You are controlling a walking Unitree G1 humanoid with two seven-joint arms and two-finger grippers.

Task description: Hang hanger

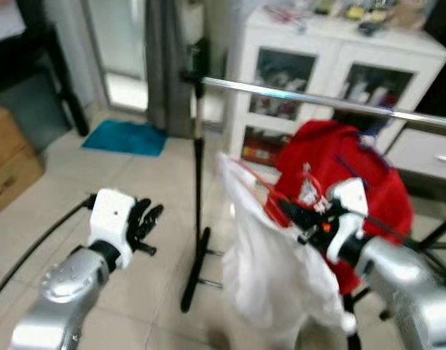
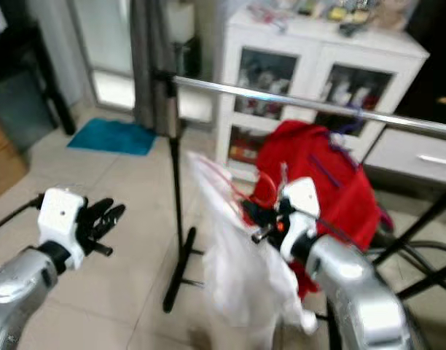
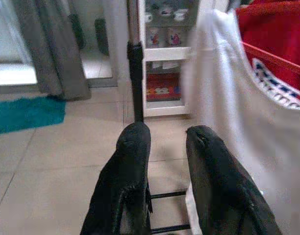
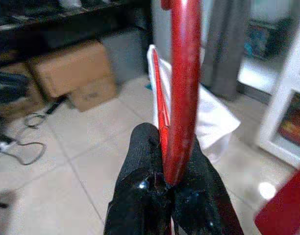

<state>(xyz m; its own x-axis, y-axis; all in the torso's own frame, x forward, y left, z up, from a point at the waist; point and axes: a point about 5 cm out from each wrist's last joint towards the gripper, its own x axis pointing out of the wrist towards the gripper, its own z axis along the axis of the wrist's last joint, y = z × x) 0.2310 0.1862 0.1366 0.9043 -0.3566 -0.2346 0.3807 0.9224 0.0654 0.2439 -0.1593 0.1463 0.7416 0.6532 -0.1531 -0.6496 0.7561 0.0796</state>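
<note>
My right gripper (image 1: 292, 213) is shut on a red hanger (image 4: 184, 73) that carries a white garment (image 1: 270, 270). It holds them in front of and below the silver rail (image 1: 296, 96) of a clothes rack. A red garment (image 1: 347, 168) hangs from that rail just behind the gripper. The hanger's hook sticks up above the gripper. My left gripper (image 1: 146, 219) is raised to the left of the rack's black post (image 1: 198, 182), open and empty. The left wrist view looks between its fingers (image 3: 130, 161) at the post and the white garment (image 3: 238, 98).
A white cabinet (image 1: 318, 65) with glass doors stands behind the rack. Beside a grey curtain (image 1: 165, 65) lies a teal mat (image 1: 124, 137). A cardboard box (image 1: 8, 157) sits at far left. A black cable (image 1: 33, 248) crosses the tiled floor. The rack's foot (image 1: 194, 284) is between my arms.
</note>
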